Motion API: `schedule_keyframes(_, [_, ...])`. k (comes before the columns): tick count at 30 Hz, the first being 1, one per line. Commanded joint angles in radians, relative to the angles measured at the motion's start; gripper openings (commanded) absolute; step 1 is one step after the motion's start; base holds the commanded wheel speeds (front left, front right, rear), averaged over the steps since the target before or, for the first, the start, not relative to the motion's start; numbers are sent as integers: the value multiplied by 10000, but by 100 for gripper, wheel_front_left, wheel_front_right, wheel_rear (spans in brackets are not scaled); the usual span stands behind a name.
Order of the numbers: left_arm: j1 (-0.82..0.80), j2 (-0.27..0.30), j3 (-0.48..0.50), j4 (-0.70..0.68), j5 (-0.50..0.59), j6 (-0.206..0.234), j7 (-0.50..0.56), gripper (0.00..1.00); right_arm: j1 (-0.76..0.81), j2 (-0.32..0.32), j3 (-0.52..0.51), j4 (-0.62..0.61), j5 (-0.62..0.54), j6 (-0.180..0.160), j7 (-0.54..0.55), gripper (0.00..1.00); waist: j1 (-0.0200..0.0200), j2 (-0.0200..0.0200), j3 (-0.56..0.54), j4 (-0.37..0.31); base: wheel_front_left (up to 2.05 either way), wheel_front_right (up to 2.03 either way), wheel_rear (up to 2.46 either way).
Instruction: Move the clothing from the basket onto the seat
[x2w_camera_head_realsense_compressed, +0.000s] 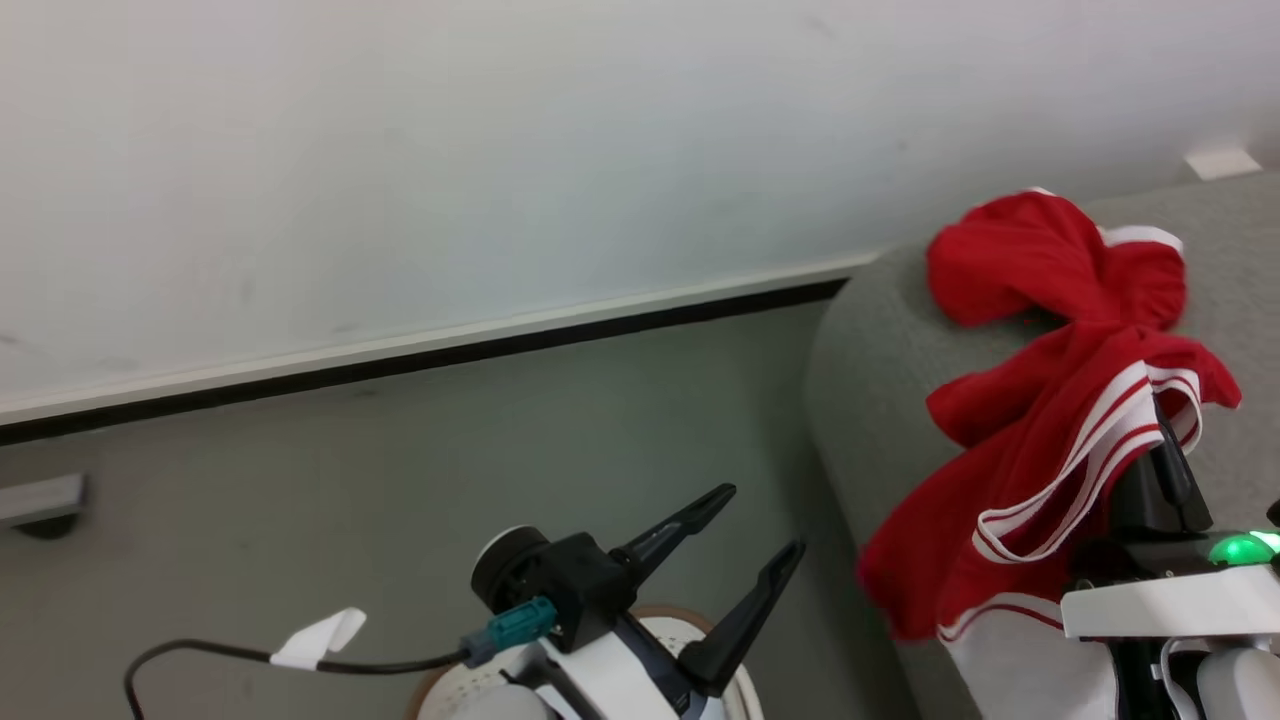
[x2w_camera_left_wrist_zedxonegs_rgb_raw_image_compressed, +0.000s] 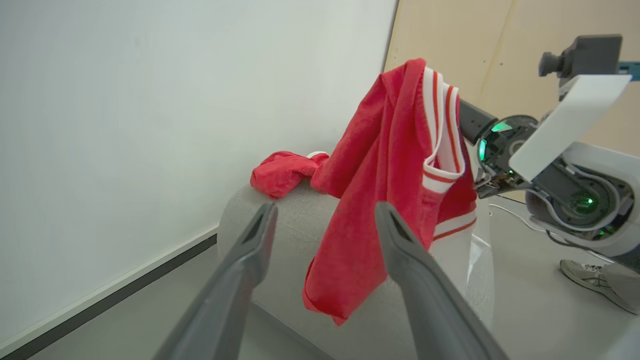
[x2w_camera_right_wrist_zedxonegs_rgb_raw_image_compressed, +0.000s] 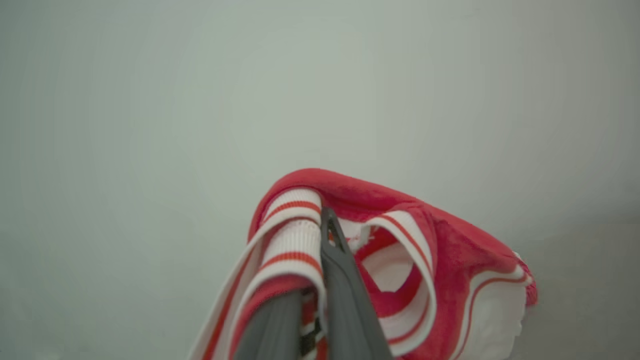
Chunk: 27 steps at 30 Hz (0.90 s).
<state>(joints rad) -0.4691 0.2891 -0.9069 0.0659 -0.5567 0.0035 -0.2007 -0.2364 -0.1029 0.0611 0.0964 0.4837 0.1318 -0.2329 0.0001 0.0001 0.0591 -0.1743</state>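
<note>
The red clothing with white striped trim hangs from my right gripper, which is shut on its trim above the grey seat. One bunched red end rests on the seat's rounded corner, and the lower part drapes down the seat's side. In the right wrist view the fingers are pressed together with the striped clothing folded over them. My left gripper is open and holds nothing, above the basket, whose tan rim peeks out under it. From the left wrist, its gripper points at the clothing and seat.
A white wall with a dark baseboard runs behind the grey floor. A black cable with a white tag trails left of my left wrist. A grey bracket sits at the far left. A grey sneaker shows beyond the seat.
</note>
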Motion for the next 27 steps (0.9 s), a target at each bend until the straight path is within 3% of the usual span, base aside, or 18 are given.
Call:
schedule_keyframes(1, [-115, 97, 22, 34, 159, 0, -85, 100, 208, -10, -151, -252, -101, -23, 56, 0, -1, -1, 374, -728, 0, 0, 0])
schedule_keyframes(11, [-309, 304, -68, 133, 349, -113, -207, 100, 401, 63, -178, -903, 8, -23, 240, 0, -1, -1, 637, -1668, 0, 0, 0])
schedule_keyframes(19, [-517, 321, -225, 129, 502, -205, -153, 100, -289, -91, -351, -1197, 460, -23, 345, 0, -1, -1, 960, -1610, 0, 0, 0])
schedule_keyframes(27, [-932, 406, -232, -46, 626, -311, 5, 100, -1899, -1074, -791, -1611, 133, -23, 916, 0, -1, -1, 1842, -1263, 0, 0, 0])
